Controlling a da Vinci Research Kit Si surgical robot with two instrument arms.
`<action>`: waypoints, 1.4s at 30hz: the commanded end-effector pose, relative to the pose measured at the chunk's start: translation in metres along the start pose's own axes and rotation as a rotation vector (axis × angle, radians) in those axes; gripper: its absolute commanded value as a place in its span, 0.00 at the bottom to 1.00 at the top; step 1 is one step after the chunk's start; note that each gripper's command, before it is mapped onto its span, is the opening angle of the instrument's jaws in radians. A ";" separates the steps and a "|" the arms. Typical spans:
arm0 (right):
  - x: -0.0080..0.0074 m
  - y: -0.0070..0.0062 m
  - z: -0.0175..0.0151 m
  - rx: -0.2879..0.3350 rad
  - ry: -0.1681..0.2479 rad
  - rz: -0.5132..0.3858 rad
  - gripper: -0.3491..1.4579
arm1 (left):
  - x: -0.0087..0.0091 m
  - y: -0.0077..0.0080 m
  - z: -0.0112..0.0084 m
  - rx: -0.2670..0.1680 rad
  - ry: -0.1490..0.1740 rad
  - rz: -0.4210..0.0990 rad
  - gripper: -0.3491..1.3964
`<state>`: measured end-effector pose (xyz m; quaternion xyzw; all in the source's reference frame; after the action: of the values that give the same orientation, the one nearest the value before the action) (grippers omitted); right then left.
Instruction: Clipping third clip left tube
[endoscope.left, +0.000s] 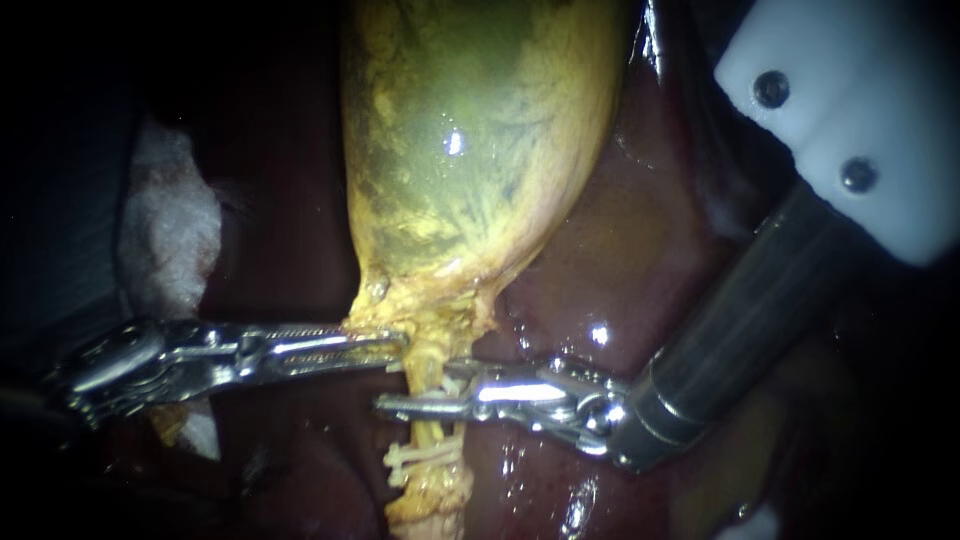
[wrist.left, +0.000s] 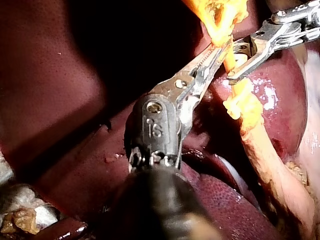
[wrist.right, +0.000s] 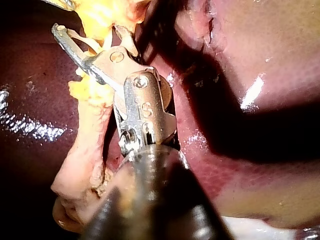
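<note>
The yellow-green gallbladder (endoscope.left: 470, 150) hangs in the middle and narrows into a thin yellow tube (endoscope.left: 428, 432). My left instrument (endoscope.left: 395, 345) comes in level from the left, its jaws shut on the yellow tissue at the gallbladder's neck (wrist.left: 220, 45). My right instrument (endoscope.left: 420, 392) reaches across from the right. Its jaws stand open astride the tube just below the neck, one jaw on each side (wrist.left: 239, 62) (wrist.right: 87, 37). Two pale clips (endoscope.left: 425, 458) sit across the tube a little lower down.
Dark red liver (endoscope.left: 640, 250) lies behind and to the right of the gallbladder. White gauze (endoscope.left: 170, 230) sits at the left. A white block (endoscope.left: 850, 130) on the right instrument's shaft fills the upper right corner.
</note>
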<state>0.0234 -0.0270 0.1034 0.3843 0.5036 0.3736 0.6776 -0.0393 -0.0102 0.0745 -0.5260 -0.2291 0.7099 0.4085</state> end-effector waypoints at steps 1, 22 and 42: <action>-0.0001 0.0000 0.0000 0.000 -0.001 0.004 0.50 | 0.0000 0.0000 0.0000 0.000 0.000 0.000 0.00; -0.0007 -0.0001 -0.0012 0.008 -0.001 0.064 0.02 | 0.0001 0.0000 -0.0001 -0.001 0.000 -0.001 0.00; -0.0007 -0.0001 -0.0013 0.007 0.001 0.082 0.01 | 0.0001 0.0001 -0.0001 -0.001 0.000 -0.001 0.00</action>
<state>0.0219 -0.0275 0.1034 0.4067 0.4888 0.3996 0.6603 -0.0392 -0.0101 0.0744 -0.5259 -0.2297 0.7097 0.4085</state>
